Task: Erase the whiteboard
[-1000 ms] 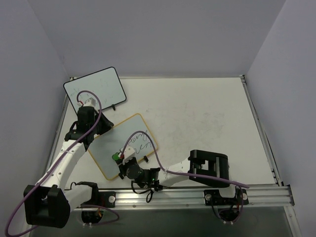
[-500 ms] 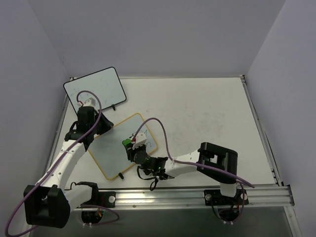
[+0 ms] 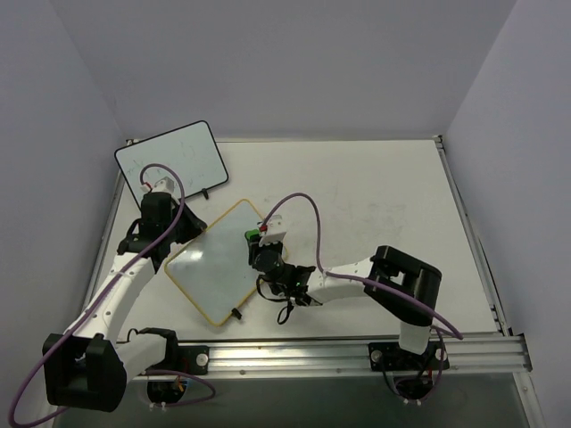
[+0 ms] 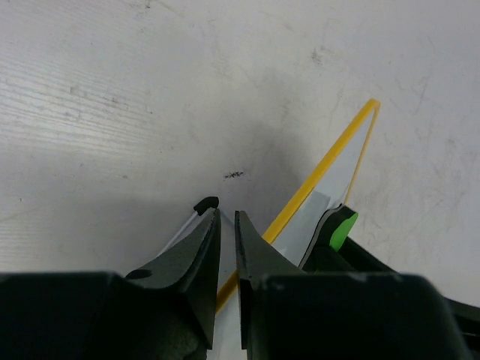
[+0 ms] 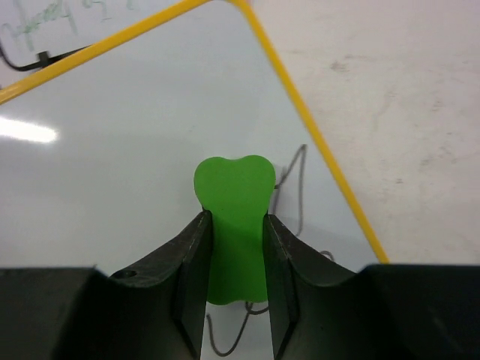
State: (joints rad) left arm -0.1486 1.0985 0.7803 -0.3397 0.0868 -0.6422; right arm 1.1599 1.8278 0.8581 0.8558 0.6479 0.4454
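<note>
The whiteboard [image 3: 214, 272] with a yellow rim lies left of the table's middle, and most of it is wiped blank. My left gripper [image 3: 168, 242] is shut on its left edge; in the left wrist view the jaws [image 4: 227, 221] pinch the edge beside a black foot [image 4: 204, 202]. My right gripper [image 3: 258, 244] is shut on a green eraser [image 3: 253, 234] pressed on the board's far right part. In the right wrist view the eraser [image 5: 234, 184] sits on the white surface [image 5: 112, 150]. Thin black scribbles [image 5: 289, 176] remain right of it and below it, near the rim [image 5: 322, 154].
A black-rimmed whiteboard [image 3: 169, 160] with faint writing leans at the back left, and its corner shows in the right wrist view [image 5: 37, 30]. Grey walls close in the table on three sides. A metal rail [image 3: 357, 352] runs along the near edge.
My right gripper swept the eraser from near the board's middle up and to the right. The handwriting in the middle is gone. The board turned slightly. The left gripper kept its hold.
</note>
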